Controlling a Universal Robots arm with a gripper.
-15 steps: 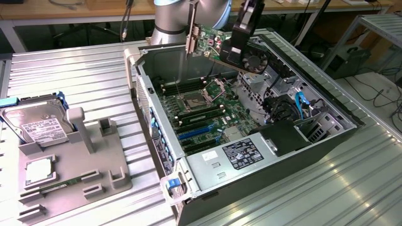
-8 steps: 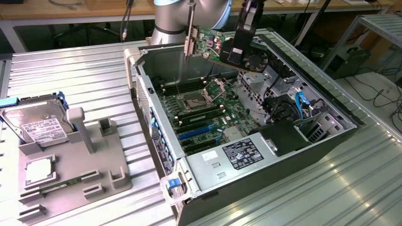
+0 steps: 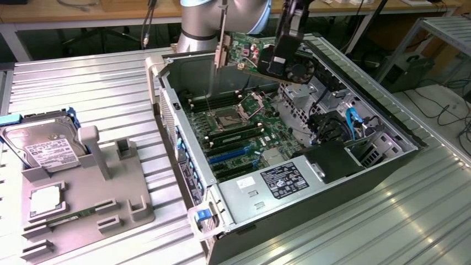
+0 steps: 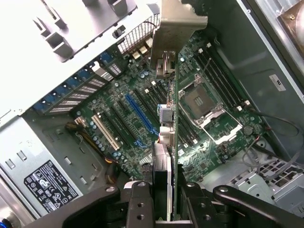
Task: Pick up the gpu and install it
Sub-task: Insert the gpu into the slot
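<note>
The black two-fingered gripper (image 3: 285, 54) is closed on the gpu (image 3: 246, 55), a thin flat circuit card with a green face, a round black fan (image 3: 300, 70) and a pale metal bracket strip (image 3: 220, 55) at one end. In the wrist view the two fingers (image 4: 139, 197) press on opposite faces of the card (image 4: 174, 118), which is seen edge-on between them. The clamp is narrow, no wider than the card and its cooler.

The gpu hangs in the air with nothing under it, well above the open grey metal computer case (image 3: 174, 138). It stands on its edge. Its long axis runs sideways from the gripper, with the fan just beside the fingers and the bracket (image 4: 178, 28) at the far end, hanging down towards the case's rear wall.

Straight below the gripper lies the green motherboard (image 3: 237, 132), and the card seems to hang over the part around the square silver processor socket (image 4: 202, 102). The long blue expansion slot (image 4: 140, 114) lies below and off to one side of the held card, towards the labelled power supply box (image 3: 283, 182). Slot and card edge do not look lined up. The card is lifted but not yet seated in any slot.
</note>
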